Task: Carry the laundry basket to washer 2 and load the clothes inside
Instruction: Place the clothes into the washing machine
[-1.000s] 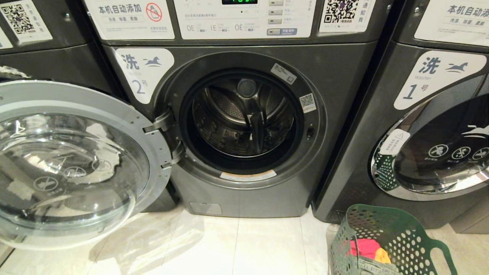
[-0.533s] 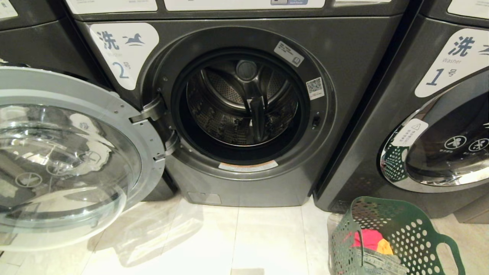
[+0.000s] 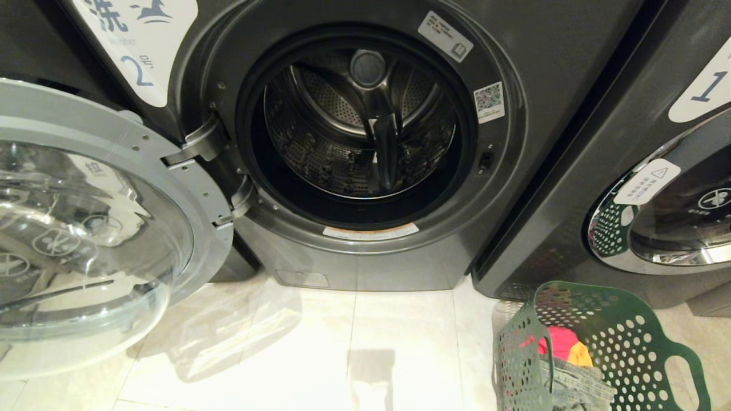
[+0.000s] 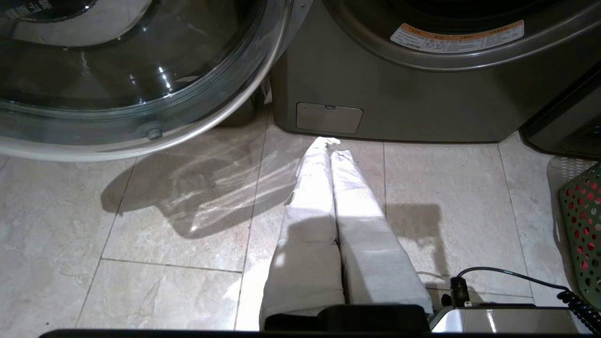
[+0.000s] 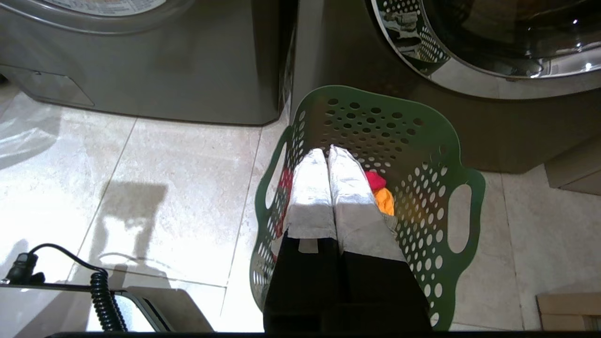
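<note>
Pale glossy floor tiles (image 3: 354, 348) are seen before a row of dark grey machines. Washer 2 (image 3: 365, 131) stands with its door (image 3: 97, 228) swung open leftward and its drum bare. The laundry basket (image 3: 599, 348) with the clothes (image 3: 562, 345) is set on the floor near right, before washer 1 (image 3: 645, 171). The left end effector (image 4: 328, 145) is pressed together above the tiles; the right end effector (image 5: 327, 152) is pressed together over the basket.

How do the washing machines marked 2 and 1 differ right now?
Washer 2 has its glass door swung wide open to the left, showing a bare steel drum; washer 1 has its door shut. Washer 2 faces the camera; washer 1 stands to its right, behind the laundry basket. Both are dark grey front-loaders.
</note>
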Controlling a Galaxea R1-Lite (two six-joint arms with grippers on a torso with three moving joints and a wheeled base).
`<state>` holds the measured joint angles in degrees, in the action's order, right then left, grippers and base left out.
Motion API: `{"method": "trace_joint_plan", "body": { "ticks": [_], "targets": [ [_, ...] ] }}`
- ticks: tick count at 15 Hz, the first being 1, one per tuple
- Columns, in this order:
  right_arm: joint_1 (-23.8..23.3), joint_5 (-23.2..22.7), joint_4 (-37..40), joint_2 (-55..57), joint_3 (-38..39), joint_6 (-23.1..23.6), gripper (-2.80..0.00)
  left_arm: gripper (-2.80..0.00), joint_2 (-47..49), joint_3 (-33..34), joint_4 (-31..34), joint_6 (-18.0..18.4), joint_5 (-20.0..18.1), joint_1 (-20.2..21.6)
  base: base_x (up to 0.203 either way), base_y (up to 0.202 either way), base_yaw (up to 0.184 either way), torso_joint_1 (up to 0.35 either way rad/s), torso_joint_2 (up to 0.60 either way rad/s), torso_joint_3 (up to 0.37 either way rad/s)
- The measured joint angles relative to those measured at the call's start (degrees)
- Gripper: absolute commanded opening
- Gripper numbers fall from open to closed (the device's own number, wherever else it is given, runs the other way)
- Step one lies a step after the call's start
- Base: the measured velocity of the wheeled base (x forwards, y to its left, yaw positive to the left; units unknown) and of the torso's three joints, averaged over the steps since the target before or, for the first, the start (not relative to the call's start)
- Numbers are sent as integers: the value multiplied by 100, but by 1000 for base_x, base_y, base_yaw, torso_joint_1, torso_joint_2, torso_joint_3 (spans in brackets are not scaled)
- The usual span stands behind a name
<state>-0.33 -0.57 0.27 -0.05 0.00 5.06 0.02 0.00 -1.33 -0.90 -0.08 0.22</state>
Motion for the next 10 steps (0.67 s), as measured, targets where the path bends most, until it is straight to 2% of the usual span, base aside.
{"method": "trace_joint_plan", "body": {
  "ticks": [4, 10],
  "targets": [
    [-2, 28, -9, 0, 0, -297, -280, -280, 0, 0, -40, -18, 0, -7, 0, 0, 0, 4, 3, -188],
    [0, 28, -9, 0, 0, -338, -280, -280, 0, 0, -35, -20, 3, -6, 0, 0, 0, 2, 0, -21]
  ]
}}
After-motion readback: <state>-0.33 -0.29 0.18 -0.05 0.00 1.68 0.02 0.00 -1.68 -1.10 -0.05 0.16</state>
